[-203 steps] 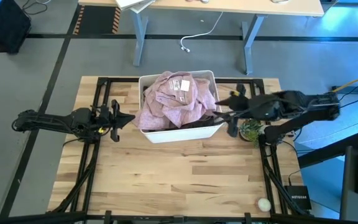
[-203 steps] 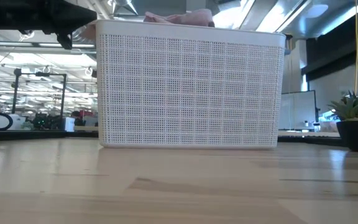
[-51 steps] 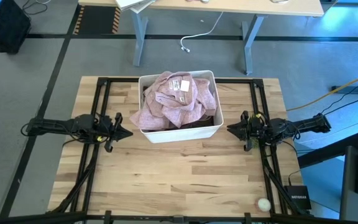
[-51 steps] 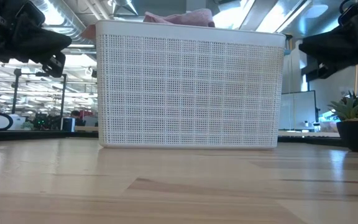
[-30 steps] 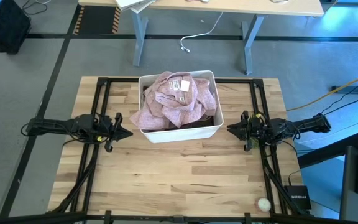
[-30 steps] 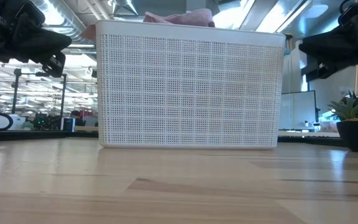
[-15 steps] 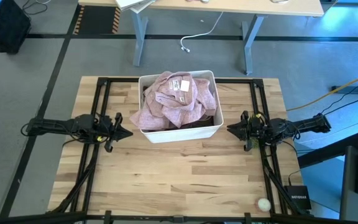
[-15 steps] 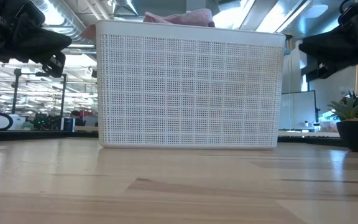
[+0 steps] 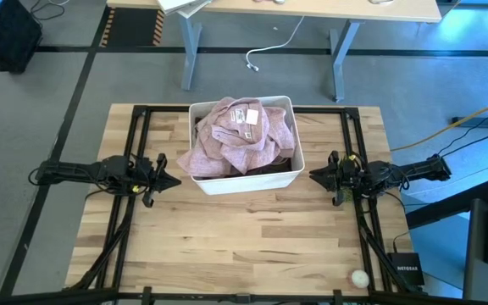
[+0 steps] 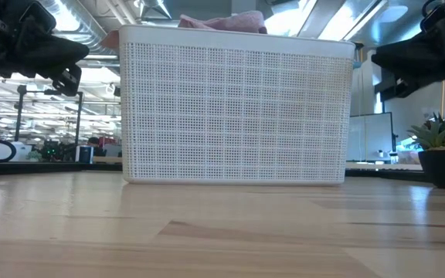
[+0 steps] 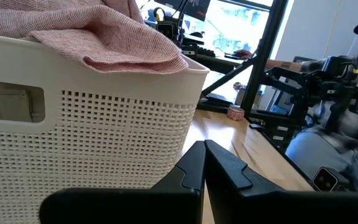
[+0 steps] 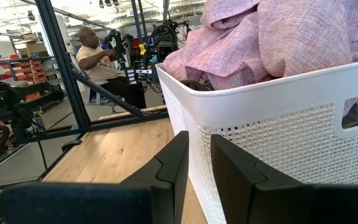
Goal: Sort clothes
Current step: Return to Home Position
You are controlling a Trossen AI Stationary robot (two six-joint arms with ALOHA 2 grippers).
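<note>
Clothes [image 9: 235,135] were all piled in the white bin [image 9: 252,181], which stood at the middle of the bench's [image 9: 252,246] far edge. The mottled pink one was on top with its white label [image 9: 246,115] facing up. A dark garment [image 9: 269,168] showed just under it by the near wall. No garment lay on the bare wood, so sorting looked done.

Left gripper [image 9: 172,180] hung off the bin's left side, toward the left edge. Its fingers were pressed together and empty. Right gripper [image 9: 313,176] mirrored it toward the right edge, with only a thin slit between its fingers and nothing in it. Both pointed inward at the bin, apart from it. Likely reason: arms parked symmetrically in a rest pose, clear of the load.

View differences:
- High view alone gave the full layout and a small white ball [image 9: 359,277] near the front right corner.
- Low view showed only the bin's perforated wall with a pink edge above the rim, plus a potted plant [image 10: 443,135] at the right, which the right arm mostly covered from above.
- Left wrist view showed pink cloth draped over the rim.
- Right wrist view showed dark fabric tucked under the pink, and a seated person [image 12: 98,59] in the room behind.
</note>
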